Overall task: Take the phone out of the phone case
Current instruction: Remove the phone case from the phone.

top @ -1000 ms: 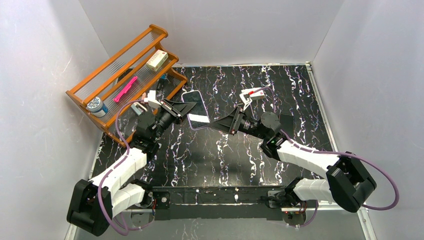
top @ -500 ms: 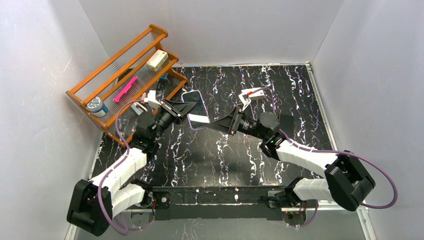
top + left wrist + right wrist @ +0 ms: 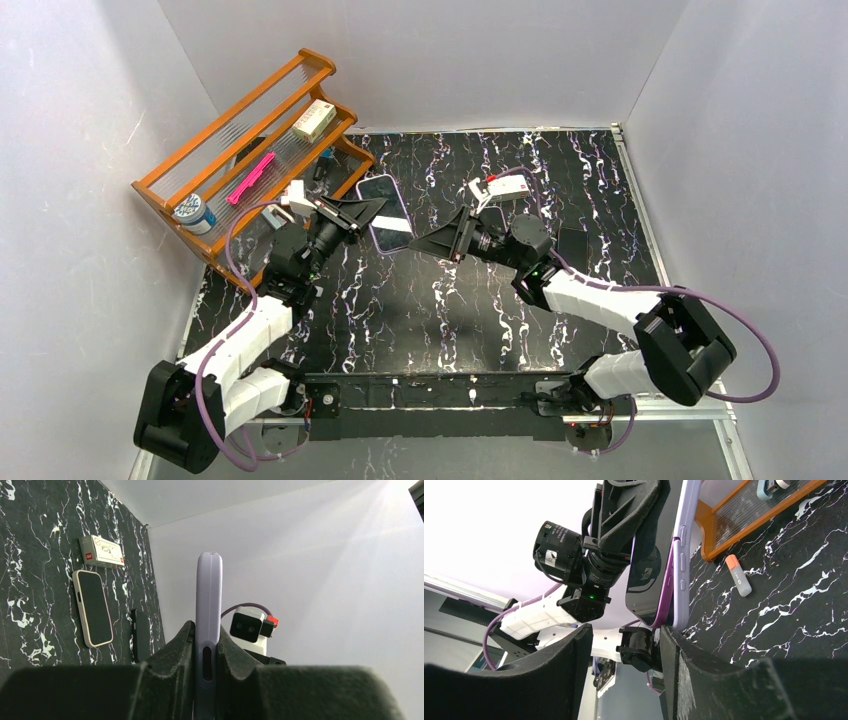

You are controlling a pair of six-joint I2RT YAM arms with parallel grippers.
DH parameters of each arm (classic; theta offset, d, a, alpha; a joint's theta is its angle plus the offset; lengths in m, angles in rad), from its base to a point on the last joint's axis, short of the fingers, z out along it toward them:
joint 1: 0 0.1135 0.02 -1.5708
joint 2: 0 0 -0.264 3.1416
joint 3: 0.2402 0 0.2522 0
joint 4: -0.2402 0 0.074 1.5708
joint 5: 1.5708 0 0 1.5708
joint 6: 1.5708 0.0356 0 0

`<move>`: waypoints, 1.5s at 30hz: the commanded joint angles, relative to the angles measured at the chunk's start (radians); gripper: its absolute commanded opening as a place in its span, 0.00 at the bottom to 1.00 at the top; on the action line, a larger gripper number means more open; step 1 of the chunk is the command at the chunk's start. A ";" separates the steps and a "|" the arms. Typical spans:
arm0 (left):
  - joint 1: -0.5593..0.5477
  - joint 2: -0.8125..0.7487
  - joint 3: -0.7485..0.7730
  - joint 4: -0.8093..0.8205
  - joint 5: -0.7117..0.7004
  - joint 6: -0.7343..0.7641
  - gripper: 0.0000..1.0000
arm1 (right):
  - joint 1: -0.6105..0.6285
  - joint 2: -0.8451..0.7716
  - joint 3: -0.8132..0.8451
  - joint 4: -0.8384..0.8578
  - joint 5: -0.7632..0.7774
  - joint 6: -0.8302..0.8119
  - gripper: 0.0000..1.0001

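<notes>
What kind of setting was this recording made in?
Most likely a lab data-collection cell: plain white panels box in a black marbled tabletop, the left arm and right arm are bolted at its near edge, and a wooden rack holds small props.

Pretty clearly a robot lab cell; plain white walls [image 3: 450, 60] box in a black marbled counter [image 3: 400, 310]. Two arms [image 3: 245, 335] bolted to its edge.

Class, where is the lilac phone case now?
In the top view the phone case is left of centre, clamped in the left pincer, between the wooden rack and the right pincer.
</notes>
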 commanded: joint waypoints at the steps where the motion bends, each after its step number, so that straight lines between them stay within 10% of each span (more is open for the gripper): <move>1: -0.073 -0.035 0.051 0.120 0.099 -0.059 0.00 | 0.006 0.052 0.073 0.088 0.017 -0.016 0.60; 19: -0.195 0.002 0.045 0.152 0.108 0.050 0.01 | -0.022 0.109 0.138 0.091 0.022 -0.022 0.53; 32: -0.158 -0.086 0.003 -0.004 -0.016 0.308 0.55 | -0.079 0.049 0.078 0.117 -0.013 0.037 0.01; 45: -0.146 -0.231 -0.041 -0.224 -0.064 0.504 0.74 | -0.110 0.001 0.041 0.118 0.025 0.085 0.01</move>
